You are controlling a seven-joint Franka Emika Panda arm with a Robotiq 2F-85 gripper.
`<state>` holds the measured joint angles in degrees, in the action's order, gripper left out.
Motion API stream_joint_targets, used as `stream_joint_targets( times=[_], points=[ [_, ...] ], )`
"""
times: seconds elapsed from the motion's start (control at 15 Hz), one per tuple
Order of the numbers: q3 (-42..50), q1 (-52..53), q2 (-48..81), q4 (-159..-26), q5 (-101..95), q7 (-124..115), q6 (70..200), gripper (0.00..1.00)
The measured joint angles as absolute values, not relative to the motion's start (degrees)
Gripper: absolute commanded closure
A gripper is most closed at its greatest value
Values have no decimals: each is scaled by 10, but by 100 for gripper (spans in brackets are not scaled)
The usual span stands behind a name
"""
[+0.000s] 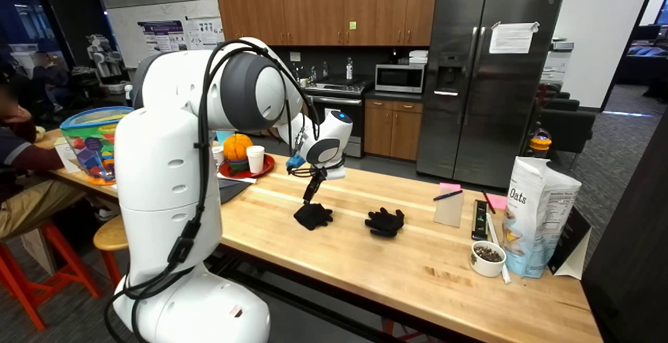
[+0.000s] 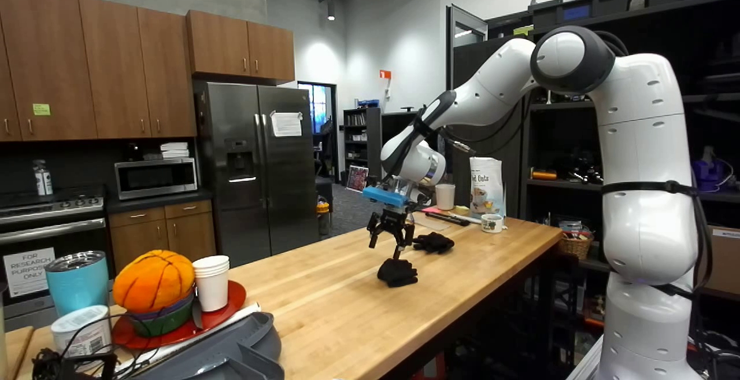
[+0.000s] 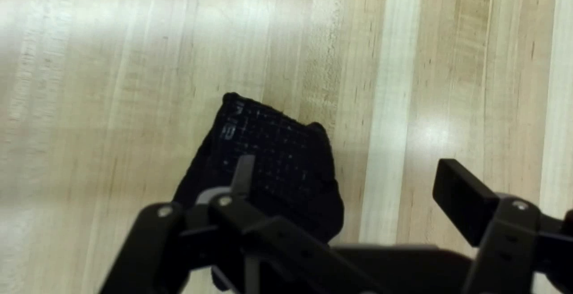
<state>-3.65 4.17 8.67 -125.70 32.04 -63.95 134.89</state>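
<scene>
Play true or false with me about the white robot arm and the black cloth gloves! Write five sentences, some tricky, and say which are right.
1. The black two-fingered gripper has its jaws open. True.
2. The gripper holds the nearer black cloth glove in the air. False: that glove lies on the pale wooden table.
3. The other black glove is inside a small white bowl. False: it lies on the table too.
4. The stack of white cups stands on the round red plate. True.
5. The tall white-and-blue oats bag lies flat. False: the bag stands upright.
</scene>
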Motion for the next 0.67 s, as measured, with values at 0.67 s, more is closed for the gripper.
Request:
stream_joint_targets(
  times=[0.67],
  points=[
    [-18,28,91,-1240,320,-674,1257,0]
  ],
)
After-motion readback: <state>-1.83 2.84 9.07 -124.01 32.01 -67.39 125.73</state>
